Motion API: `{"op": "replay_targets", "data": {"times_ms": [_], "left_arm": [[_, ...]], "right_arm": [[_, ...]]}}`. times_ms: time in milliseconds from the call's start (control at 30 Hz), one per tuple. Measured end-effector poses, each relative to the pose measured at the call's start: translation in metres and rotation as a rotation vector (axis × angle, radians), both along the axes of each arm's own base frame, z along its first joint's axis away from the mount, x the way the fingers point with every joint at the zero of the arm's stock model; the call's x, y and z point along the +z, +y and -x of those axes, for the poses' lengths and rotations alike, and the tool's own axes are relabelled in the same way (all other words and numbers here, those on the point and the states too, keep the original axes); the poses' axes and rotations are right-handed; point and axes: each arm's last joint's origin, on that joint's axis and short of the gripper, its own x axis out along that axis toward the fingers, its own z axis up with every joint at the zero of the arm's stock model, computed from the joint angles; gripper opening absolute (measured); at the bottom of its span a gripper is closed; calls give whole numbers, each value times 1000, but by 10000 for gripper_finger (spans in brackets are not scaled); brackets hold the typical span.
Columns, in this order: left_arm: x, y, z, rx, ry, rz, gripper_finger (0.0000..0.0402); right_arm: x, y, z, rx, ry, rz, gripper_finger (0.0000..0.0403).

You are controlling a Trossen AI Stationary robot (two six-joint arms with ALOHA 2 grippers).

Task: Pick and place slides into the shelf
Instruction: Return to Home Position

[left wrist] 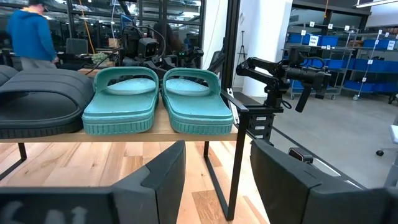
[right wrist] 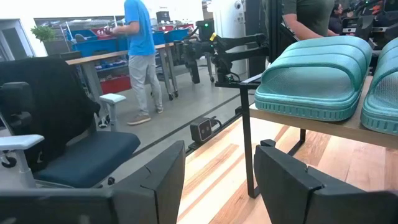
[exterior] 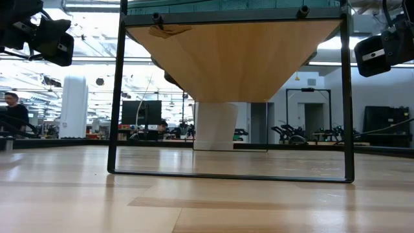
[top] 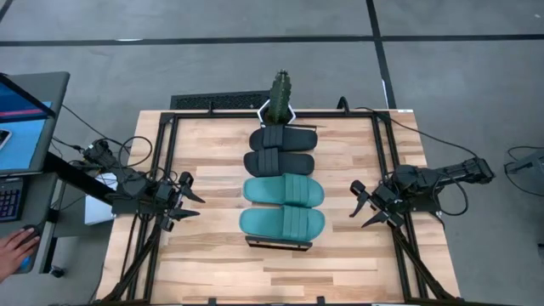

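Observation:
Two black slides and two teal slides lie side by side, soles down, on the raised light-wood shelf at the table's middle. In the left wrist view the teal pair and a black slide rest on the plank. My left gripper is open and empty to the shelf's left. My right gripper is open and empty to its right; its wrist view shows a teal slide.
A potted plant stands at the shelf's far end. The shelf's underside and dark metal legs fill the low view. A black frame borders the table. A person's hand is at the left, off the table.

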Motion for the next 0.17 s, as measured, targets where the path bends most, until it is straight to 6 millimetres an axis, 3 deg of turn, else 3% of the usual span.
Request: {"op": "replay_targets", "data": {"times_ms": [167], "left_arm": [[0, 0, 0, 0, 0, 0, 171]], "right_arm": [[0, 0, 0, 0, 0, 0, 178]]}}
